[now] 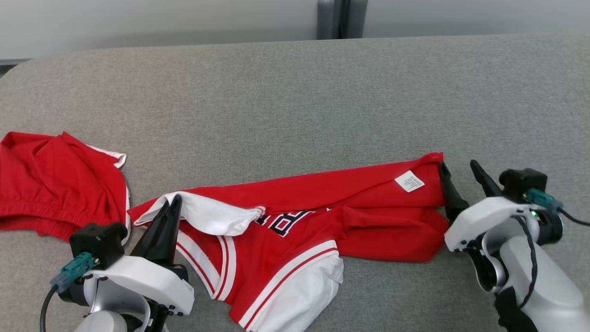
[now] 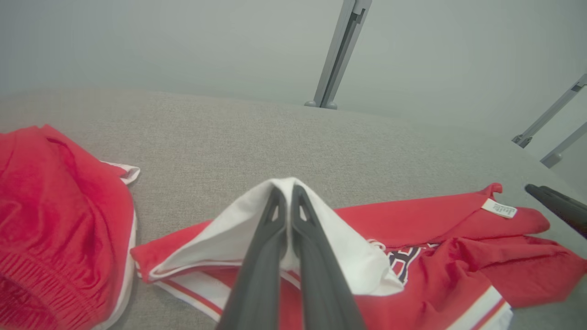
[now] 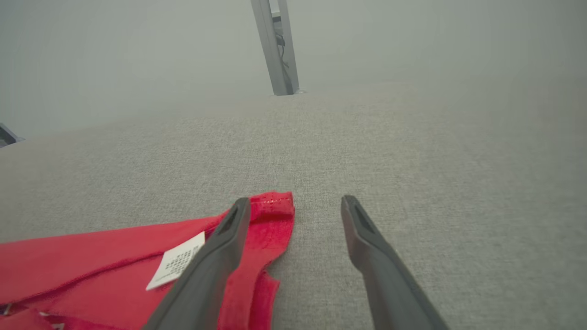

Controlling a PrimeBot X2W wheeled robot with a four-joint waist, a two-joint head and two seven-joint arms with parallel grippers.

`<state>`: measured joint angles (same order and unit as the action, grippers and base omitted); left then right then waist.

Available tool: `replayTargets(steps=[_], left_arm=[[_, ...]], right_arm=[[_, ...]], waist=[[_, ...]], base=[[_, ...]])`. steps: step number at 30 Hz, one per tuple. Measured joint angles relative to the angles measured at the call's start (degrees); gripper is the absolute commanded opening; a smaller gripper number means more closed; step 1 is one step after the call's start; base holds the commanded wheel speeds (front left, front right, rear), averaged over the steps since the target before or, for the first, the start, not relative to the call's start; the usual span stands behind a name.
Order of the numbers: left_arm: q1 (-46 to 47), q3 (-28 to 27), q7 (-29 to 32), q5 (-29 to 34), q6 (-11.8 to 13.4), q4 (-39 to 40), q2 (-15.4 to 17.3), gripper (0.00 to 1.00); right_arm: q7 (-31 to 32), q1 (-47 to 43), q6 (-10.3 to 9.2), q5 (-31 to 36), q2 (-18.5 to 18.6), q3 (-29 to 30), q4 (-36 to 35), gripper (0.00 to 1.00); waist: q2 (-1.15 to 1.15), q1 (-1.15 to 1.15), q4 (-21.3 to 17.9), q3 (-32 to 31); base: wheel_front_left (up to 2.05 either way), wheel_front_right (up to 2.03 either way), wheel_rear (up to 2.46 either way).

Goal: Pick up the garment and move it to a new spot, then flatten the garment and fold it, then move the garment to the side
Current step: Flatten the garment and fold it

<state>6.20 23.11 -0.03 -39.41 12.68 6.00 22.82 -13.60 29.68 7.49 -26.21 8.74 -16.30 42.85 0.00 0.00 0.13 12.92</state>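
Left gripper [image 1: 171, 205] pinched shut on white sleeve fold [image 1: 207, 214] of red jersey [image 1: 299, 216], crumpled mid grey table [image 1: 295, 92]. My right gripper [image 1: 458, 167] wide open at hem corner [image 1: 433, 159], holding nothing. Cloth looks light, limp, likely to droop; pinch edges, not the middle.

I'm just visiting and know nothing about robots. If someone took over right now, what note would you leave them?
Left gripper: shut on the white edge of the jersey.
Right gripper: open at the jersey's far right corner near the label, one finger over the cloth, nothing gripped.
Jersey: rumpled on the grey table; a second red garment lies at the left.
Done: left-hand grasp. Left: right-hand grasp, flatten, fold, move aside.
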Motion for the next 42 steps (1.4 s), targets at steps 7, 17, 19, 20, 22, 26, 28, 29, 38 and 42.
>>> replayTargets(steps=[7, 17, 19, 20, 22, 26, 28, 29, 38, 42], left_arm=[[0.1, 0.5, 0.6, 0.2, 0.5, 0.7, 0.2, 0.0], [0.5, 0.9, 1.1, 0.5, 0.6, 1.0, 0.4, 0.0], [0.5, 0.9, 1.2, 0.4, 0.5, 1.0, 0.4, 0.0], [0.5, 0.8, 1.2, 0.2, 0.5, 1.0, 0.4, 0.0], [0.5, 0.8, 1.2, 0.0, 0.5, 0.8, 0.5, 0.0], [0.8, 0.6, 1.0, -0.3, 0.0, -0.2, 0.6, 0.0], [1.1, 0.2, 0.4, -0.8, -0.5, -0.5, 0.6, 0.0], [1.3, -0.1, -0.1, -1.4, -0.8, -0.6, 0.5, 0.0], [10.4, -6.0, -4.8, -5.1, -5.7, -0.5, 0.7, 0.0], [14.4, -7.3, -4.7, -6.0, -6.9, -0.5, 1.5, 0.0]], right_arm=[[2.3, 6.7, 0.0, -7.0, 2.9, -9.3, 6.7, 1.0], [2.0, 11.6, 0.01, -13.1, 4.5, -18.3, 12.9, 0.62], [1.7, 12.3, 0.0, -13.8, 4.8, -20.0, 13.5, 0.42], [1.4, 12.6, 0.0, -14.1, 4.9, -21.1, 13.6, 0.2], [1.2, 12.9, 0.0, -14.2, 5.0, -22.1, 13.8, 0.0], [-0.1, 14.1, 0.0, -15.1, 5.4, -25.1, 14.2, 0.0], [-0.8, 14.7, 0.01, -15.6, 5.5, -25.7, 13.9, 0.0], [-1.1, 15.1, 0.0, -15.7, 5.7, -25.8, 13.6, 0.0], [-1.4, 16.6, 0.01, -10.3, 9.2, -15.0, 1.2, 0.0], [-1.5, 16.1, 0.01, -6.8, 9.5, -12.0, -2.9, 0.0]], waist=[[0.0, 0.0, 1.6, 0.8], [0.0, 0.0, 3.1, 2.0], [0.0, 0.0, 3.2, 2.2], [0.0, 0.0, 3.2, 2.3], [0.0, 0.0, 3.2, 2.5], [0.0, 0.0, 2.9, 2.5], [0.0, 0.0, 2.5, 2.3], [0.0, 0.0, 2.3, 2.2], [0.0, 0.0, 0.4, -0.1], [0.0, 0.0, -0.5, -1.6]], base=[[0.0, 0.0, 0.0], [0.0, 0.0, 0.0], [0.0, 0.0, 0.0], [0.0, 0.0, 0.0], [0.0, 0.0, 0.0], [0.0, 0.0, 0.0], [0.0, 0.0, 0.0], [0.0, 0.0, 0.0], [0.0, 0.0, 0.0], [0.0, 0.0, 0.0]])
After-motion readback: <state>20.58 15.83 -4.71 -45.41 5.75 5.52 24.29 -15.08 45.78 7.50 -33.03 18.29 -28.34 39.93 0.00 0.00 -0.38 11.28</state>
